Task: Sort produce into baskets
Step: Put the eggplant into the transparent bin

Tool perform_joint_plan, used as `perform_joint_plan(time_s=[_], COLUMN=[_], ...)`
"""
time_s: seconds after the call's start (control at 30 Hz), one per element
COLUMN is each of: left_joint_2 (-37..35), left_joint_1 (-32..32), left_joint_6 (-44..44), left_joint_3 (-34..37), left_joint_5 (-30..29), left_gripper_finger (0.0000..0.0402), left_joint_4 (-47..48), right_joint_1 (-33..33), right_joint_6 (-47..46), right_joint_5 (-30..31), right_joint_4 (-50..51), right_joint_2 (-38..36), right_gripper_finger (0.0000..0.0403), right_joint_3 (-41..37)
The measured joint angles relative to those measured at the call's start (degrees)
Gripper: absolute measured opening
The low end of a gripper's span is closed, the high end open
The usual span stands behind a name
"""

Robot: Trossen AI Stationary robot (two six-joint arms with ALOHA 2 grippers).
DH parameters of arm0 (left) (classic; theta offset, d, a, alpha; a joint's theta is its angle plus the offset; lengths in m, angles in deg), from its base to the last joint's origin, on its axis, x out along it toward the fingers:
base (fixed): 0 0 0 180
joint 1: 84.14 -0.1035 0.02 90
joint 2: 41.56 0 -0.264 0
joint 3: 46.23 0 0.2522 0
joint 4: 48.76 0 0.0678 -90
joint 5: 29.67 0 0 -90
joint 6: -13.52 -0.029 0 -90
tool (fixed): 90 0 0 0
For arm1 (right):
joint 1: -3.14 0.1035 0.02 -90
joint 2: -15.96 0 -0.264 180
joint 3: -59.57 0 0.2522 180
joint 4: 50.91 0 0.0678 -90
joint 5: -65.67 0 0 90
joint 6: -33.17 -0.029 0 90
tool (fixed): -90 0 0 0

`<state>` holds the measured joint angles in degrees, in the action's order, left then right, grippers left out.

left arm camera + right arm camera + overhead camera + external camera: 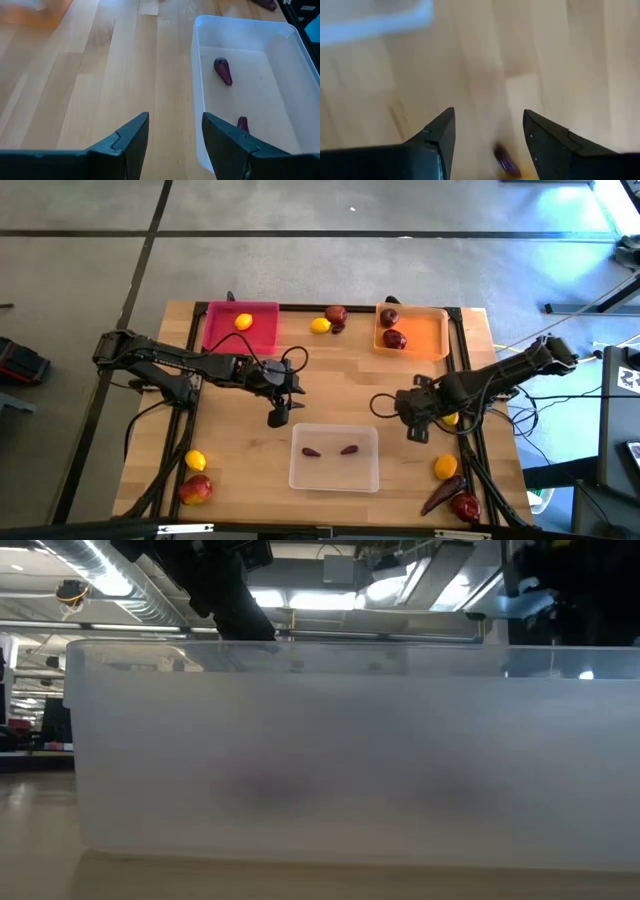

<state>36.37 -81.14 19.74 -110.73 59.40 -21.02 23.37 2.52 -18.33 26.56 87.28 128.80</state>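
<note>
The clear basket (pixel 334 457) sits at the near middle of the table and holds two purple pods (pixel 223 71). My left gripper (pixel 279 416) hovers open over bare wood just left of this basket's far corner. My right gripper (pixel 415 430) hangs open to the basket's right, pointing down, with nothing between its fingers. A small purple pod (pixel 506 160) lies on the wood below it, and a yellow fruit (pixel 450 418) lies beside its arm. The pink basket (pixel 225 340) holds one yellow fruit. The orange basket (pixel 425 335) holds two dark red fruits.
Loose produce lies between the far baskets: a yellow fruit (pixel 320 325) and a dark red one (pixel 336 313). At the near left are a yellow (pixel 195 461) and a red-yellow fruit (pixel 196 489). At the near right are an orange-yellow fruit (pixel 445 468), a long purple pod (pixel 442 495) and a red fruit (pixel 465 506).
</note>
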Motion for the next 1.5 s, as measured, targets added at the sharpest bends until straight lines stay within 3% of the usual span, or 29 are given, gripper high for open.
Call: perform_joint_plan(time_s=[0.53,1.0,1.13,1.4,1.5], left_joint_2=[0.0,0.0,0.0,0.0,0.0], left_joint_1=[-0.04,-0.04,-0.04,-0.04,-0.04], left_joint_6=[0.0,0.0,0.0,-0.28,-0.28], left_joint_3=[0.0,0.0,0.0,0.0,0.0], left_joint_5=[0.0,0.02,0.01,0.01,0.0], left_gripper_finger=[0.018,0.018,0.018,0.018,0.018], left_joint_4=[-0.02,-0.02,-0.02,-0.02,-0.02], right_joint_1=[0.0,0.0,0.0,0.0,0.0], right_joint_6=[-0.6,-0.59,-0.31,1.17,1.38], right_joint_5=[-5.92,-6.69,-6.65,-6.62,-6.62], right_joint_4=[1.91,-2.25,-3.65,-4.76,-3.76], right_joint_2=[0.0,2.28,3.68,3.84,3.84], right_gripper_finger=[0.0195,0.019,0.0154,0.0019,0.001], right_joint_3=[-13.25,-20.94,-21.64,-21.18,-18.07])
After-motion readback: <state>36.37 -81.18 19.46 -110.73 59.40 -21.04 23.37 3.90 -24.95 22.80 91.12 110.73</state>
